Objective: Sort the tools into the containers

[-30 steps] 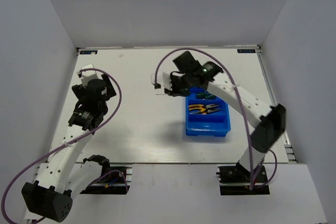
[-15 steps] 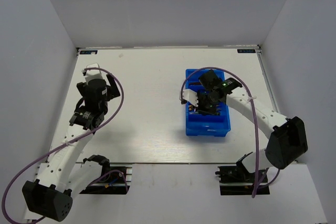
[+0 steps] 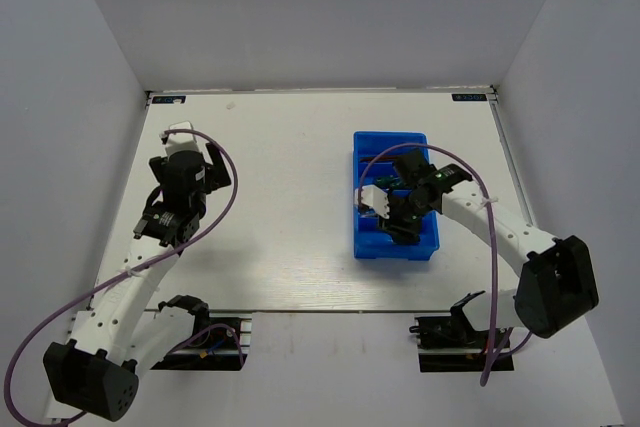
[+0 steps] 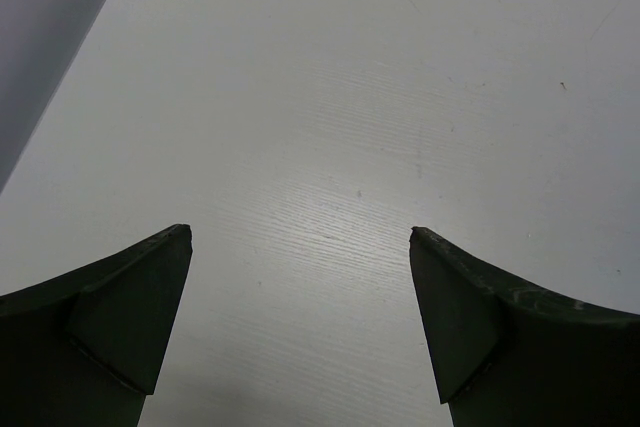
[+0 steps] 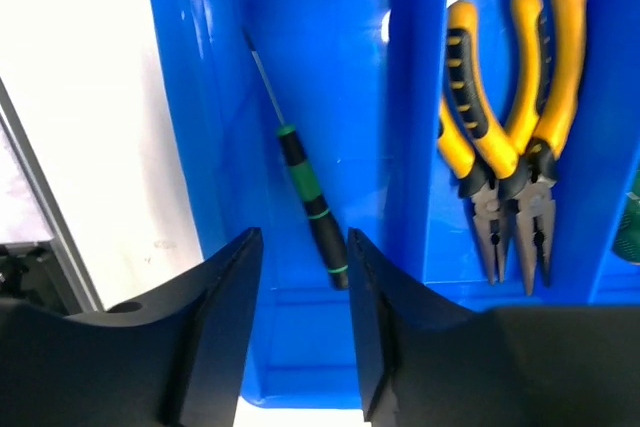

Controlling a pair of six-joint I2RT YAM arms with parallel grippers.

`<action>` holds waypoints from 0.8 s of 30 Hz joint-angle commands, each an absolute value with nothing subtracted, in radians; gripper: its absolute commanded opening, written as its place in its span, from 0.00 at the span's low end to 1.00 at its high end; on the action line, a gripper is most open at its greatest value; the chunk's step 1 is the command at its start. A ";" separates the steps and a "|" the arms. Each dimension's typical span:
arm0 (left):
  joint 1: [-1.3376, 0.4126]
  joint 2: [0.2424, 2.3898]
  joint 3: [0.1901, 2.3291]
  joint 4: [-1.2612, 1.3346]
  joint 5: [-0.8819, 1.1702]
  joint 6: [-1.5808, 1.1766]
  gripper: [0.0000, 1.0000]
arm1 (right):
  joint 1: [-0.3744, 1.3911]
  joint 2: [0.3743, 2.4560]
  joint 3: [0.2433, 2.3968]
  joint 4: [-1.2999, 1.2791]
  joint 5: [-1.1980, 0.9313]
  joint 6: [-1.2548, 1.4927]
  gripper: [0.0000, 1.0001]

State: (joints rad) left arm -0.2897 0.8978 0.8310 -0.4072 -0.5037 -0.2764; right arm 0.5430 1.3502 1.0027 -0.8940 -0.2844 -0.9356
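My right gripper (image 5: 303,237) hangs open low over the blue tray (image 5: 165,47). Between and just beyond its fingertips a slim dark-green tool (image 5: 305,197) lies loose on the floor of the tray's end compartment, touching neither finger. Yellow-handled pliers (image 5: 500,147) lie in the compartment beside it. In the top view the right gripper (image 3: 392,215) covers the near half of the tray (image 3: 395,142) and hides those tools. My left gripper (image 4: 300,237) is wide open over bare table, holding nothing; in the top view it (image 3: 205,159) stands at the far left.
A green handle (image 5: 632,217) peeks in from the third compartment at the right edge of the right wrist view. White walls enclose the table (image 3: 280,197) on three sides. An aluminium rail (image 5: 40,197) runs along the table edge beside the tray.
The right arm swung from the tray's far left corner to over its near end and its jaws opened, letting go of the slim tool into the end compartment. The left arm barely moved.
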 commanded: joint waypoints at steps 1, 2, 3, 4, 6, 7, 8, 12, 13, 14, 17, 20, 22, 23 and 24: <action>-0.285 0.893 0.827 -0.388 -0.482 -0.265 1.00 | 0.535 1.325 1.011 -0.854 -0.314 -0.953 0.47; -0.285 0.893 0.827 -0.388 -0.482 -0.265 1.00 | 0.534 1.321 1.011 -0.851 -0.314 -0.950 0.47; -0.285 0.902 0.827 -0.388 -0.473 -0.265 1.00 | 0.532 1.319 1.011 -0.842 -0.314 -0.950 0.47; -0.285 0.902 0.827 -0.388 -0.454 -0.255 1.00 | 0.529 1.319 1.015 -0.841 -0.310 -0.934 0.45; -0.285 0.902 0.827 -0.365 -0.398 -0.242 1.00 | 0.526 1.302 1.029 -0.796 -0.307 -0.902 0.38; -0.285 0.911 0.818 -0.356 -0.364 -0.218 1.00 | 0.520 1.299 1.034 -0.775 -0.286 -0.879 0.27; -0.285 0.911 0.818 -0.335 -0.326 -0.204 1.00 | 0.512 1.292 1.032 -0.746 -0.235 -0.732 0.00; -0.285 0.911 0.796 -0.281 -0.064 -0.123 0.07 | 0.456 1.235 1.005 -0.462 0.070 -0.315 0.00; -0.285 0.922 0.796 -0.281 -0.049 -0.112 0.00 | 0.443 1.229 1.009 -0.456 0.081 -0.287 0.00; -0.285 0.922 0.796 -0.281 -0.034 -0.112 0.00 | 0.413 1.226 1.011 -0.434 0.144 -0.223 0.00; -0.285 0.913 0.786 -0.267 -0.011 -0.103 0.04 | 0.381 1.216 1.005 -0.381 0.259 -0.094 0.58; -0.285 0.913 0.785 -0.267 0.000 -0.094 0.74 | 0.374 1.209 1.005 -0.383 0.397 -0.080 0.90; -0.285 0.934 0.785 -0.267 0.012 -0.094 0.90 | 0.365 1.174 0.988 -0.376 0.423 -0.087 0.90; -0.285 0.934 0.785 -0.267 0.023 -0.094 0.92 | 0.364 1.154 0.956 -0.364 0.439 -0.084 0.90; -0.285 0.946 0.785 -0.267 0.023 -0.094 0.94 | 0.364 1.116 0.916 -0.338 0.465 -0.080 0.90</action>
